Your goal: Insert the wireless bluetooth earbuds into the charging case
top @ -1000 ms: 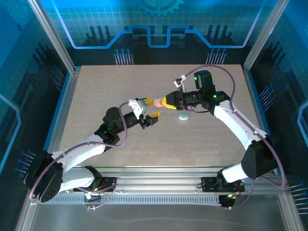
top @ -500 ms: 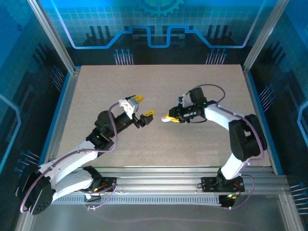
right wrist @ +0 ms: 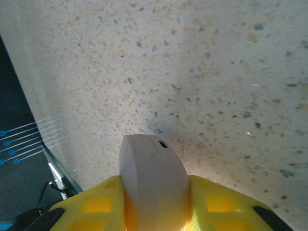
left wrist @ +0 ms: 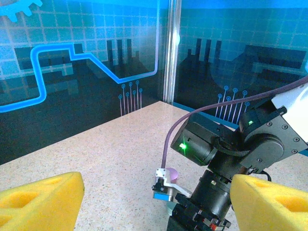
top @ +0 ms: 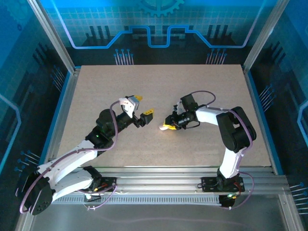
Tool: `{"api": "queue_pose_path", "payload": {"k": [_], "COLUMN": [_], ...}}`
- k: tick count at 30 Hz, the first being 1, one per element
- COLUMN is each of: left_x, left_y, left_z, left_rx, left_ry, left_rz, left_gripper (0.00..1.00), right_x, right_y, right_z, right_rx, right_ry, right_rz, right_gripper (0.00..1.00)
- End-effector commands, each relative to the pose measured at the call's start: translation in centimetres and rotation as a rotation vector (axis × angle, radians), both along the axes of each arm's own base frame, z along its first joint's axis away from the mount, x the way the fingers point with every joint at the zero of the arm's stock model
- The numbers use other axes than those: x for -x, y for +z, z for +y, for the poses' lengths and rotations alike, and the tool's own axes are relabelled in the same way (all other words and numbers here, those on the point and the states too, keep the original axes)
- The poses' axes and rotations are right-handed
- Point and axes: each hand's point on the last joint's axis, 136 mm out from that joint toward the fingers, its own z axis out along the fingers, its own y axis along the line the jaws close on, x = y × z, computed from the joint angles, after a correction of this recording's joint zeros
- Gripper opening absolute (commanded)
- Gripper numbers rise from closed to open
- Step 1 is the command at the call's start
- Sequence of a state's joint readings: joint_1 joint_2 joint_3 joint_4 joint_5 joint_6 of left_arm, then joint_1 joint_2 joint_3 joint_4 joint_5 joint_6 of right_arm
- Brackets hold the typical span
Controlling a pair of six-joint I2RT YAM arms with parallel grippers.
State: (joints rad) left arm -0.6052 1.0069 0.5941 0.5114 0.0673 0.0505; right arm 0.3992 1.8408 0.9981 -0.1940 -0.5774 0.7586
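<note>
Right gripper clamped on pale pebble-shaped plastic case, left gripper at ten o'clock spread apart; was best lowered level, released gently.

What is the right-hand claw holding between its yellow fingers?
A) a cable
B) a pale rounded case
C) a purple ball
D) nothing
B: the right wrist view shows the right claw shut on a pale rounded case.
</note>
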Motion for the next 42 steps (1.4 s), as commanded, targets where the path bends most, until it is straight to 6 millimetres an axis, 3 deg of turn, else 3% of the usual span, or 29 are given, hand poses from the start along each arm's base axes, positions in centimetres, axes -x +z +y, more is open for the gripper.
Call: {"api": "queue_pose_path", "payload": {"k": [1, 10, 13, 16, 19, 23, 26, 28, 32, 34, 37, 40, 42], "left_x": [0.0, -0.4, -0.5, -0.7, -1.6, -3.5, -5.2, -6.4, -8.7, -9.1, -9.6, -9.8, -10.1], "left_y": [1.8, 1.7, 1.6, 1.4, 0.6, -1.1, -2.7, -3.9, -7.8, -9.7, -12.5, -13.6, -13.5], "left_z": [0.2, -0.1, -0.2, 0.0, 0.7, 2.5, 4.7, 6.6, 11.9, 14.2, 17.1, 19.4, 19.9], "left_rx": [0.026, 0.021, 0.017, 0.009, -0.012, -0.033, -0.015, 0.008, 0.02, 0.012, -0.083, -0.114, -0.12], "left_ry": [0.015, 0.013, 0.012, 0.027, 0.09, 0.217, 0.306, 0.374, 0.58, 0.654, 0.772, 0.872, 0.87], "left_rz": [-0.022, -0.005, -0.001, 0.007, 0.039, 0.103, 0.166, 0.21, 0.277, 0.304, 0.34, 0.359, 0.347], "left_gripper": [0.81, 0.82, 0.82, 0.82, 0.83, 0.9, 0.99, 0.99, 0.99, 0.99, 0.99, 0.99, 0.99], "right_x": [1.1, 1.8, 1.5, 1.0, 0.0, -1.2, -1.8, -2.4, -4.0, -5.1, -6.5, -7.8, -8.6], "right_y": [-1.4, 0.3, 2.3, 5.5, 9.7, 16.1, 18.2, 17.4, 12.7, 10.2, 8.0, 7.1, 7.1], "right_z": [-0.7, -3.1, -4.1, -5.4, -8.6, -15.5, -20.6, -23.0, -26.6, -25.8, -24.3, -23.4, -22.5], "right_rx": [0.067, 0.186, 0.221, 0.274, 0.42, 0.691, 0.854, 0.922, 0.996, 0.935, 0.901, 0.882, 0.853], "right_ry": [0.027, 0.016, 0.001, -0.016, -0.079, -0.29, -0.469, -0.497, -0.505, -0.405, -0.289, -0.239, -0.203], "right_rz": [0.021, -0.037, -0.088, -0.199, -0.376, -0.659, -0.815, -0.882, -0.89, -0.893, -0.928, -0.994, -1.044], "right_gripper": [0.24, 0.58, 0.63, 0.64, 0.68, 0.83, 1.0, 1.0, 1.0, 1.0, 0.99, 0.99, 0.99]}}
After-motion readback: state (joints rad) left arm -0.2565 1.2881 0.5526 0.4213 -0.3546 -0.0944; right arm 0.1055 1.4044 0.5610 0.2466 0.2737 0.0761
